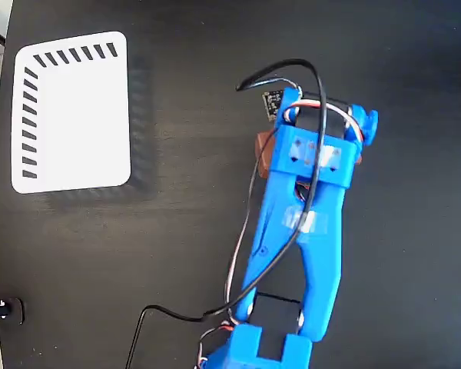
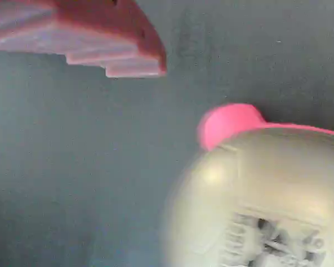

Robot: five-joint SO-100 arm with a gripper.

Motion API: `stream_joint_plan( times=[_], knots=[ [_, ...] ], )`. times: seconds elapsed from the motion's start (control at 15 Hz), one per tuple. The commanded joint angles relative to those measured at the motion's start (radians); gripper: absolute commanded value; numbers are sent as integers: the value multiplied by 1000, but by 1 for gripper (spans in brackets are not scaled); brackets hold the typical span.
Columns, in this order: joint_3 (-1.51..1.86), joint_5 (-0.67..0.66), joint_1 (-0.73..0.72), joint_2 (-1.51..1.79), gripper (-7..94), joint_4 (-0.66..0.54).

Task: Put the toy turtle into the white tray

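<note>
A blue arm (image 1: 300, 223) reaches up the middle of a black table (image 1: 177, 254) in the fixed view, its wrist bent over the spot where the turtle (image 2: 256, 194) sits, so the toy itself is hidden from that camera. The tray (image 1: 71, 113) lies flat at the table's upper left, well apart from the arm, its dark slanted slots running along the top and left edges. In the wrist view the turtle fills the lower right, blurred by closeness: a pale gold shell with a dark mark near the bottom edge and a pink part poking out above it, resting on the dark tabletop. One red finger (image 2: 83, 36) of the gripper (image 1: 270, 150) hangs at the upper left of that view, clear of the shell; the other finger is out of frame, so whether the claw is spread or closed cannot be told.
</note>
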Motion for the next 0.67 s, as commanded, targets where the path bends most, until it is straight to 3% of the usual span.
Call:
stream_joint_plan(
  times=[0.0,0.6],
  knots=[
    [-11,17,25,31,71,-49],
    [173,48,-5,6,71,-330]
  ],
)
